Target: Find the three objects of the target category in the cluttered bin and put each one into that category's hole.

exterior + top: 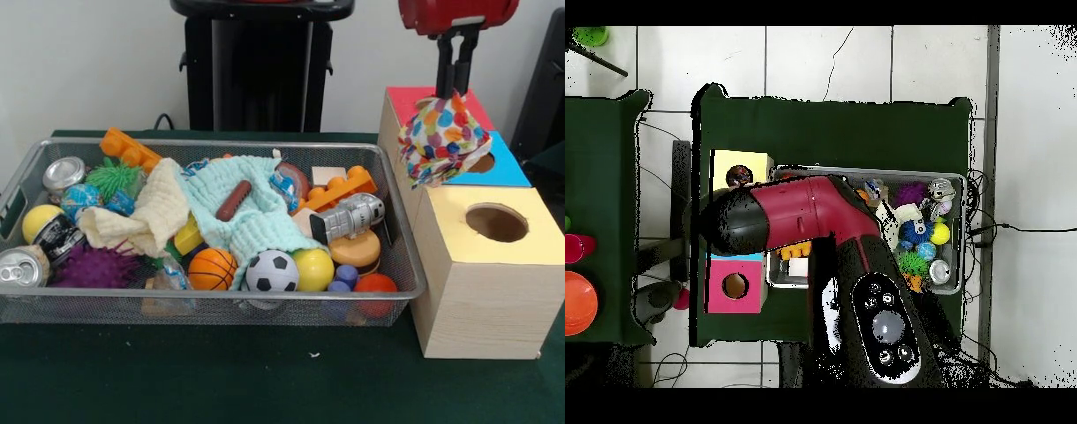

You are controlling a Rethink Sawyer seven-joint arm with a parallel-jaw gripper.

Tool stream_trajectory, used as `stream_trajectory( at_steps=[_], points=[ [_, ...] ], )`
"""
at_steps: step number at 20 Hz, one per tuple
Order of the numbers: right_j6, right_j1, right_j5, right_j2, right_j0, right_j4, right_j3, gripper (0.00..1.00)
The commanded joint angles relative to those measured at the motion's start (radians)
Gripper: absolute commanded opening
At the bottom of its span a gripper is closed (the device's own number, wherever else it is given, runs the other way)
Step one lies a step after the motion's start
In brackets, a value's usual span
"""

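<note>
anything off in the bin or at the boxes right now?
Nothing spilled or damaged. The tool holds a spotted cloth that hangs over the blue box, covering part of its hole. The bin is cluttered but contained.

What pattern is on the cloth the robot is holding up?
Bright multicoloured spots on white cloth, hanging from the gripper; clearest in the front view.

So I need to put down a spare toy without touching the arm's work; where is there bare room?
The green table in front of the bin and the yellow box is bare. The bin itself is packed edge to edge. Avoid the blue box: the gripper holds a spotted cloth over it.
</note>
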Motion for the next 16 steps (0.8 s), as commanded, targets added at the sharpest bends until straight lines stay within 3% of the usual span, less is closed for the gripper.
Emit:
stream_trajectory(
  at_steps=[1,8,16],
  points=[
    [0.220,0.003,0.103,-0.068,0.027,0.050,-0.060,0.00],
    [0.276,0.075,-0.025,-0.112,0.078,0.081,-0.066,0.00],
    [0.286,0.099,-0.056,-0.154,0.121,0.127,-0.083,0.00]
  ],
)
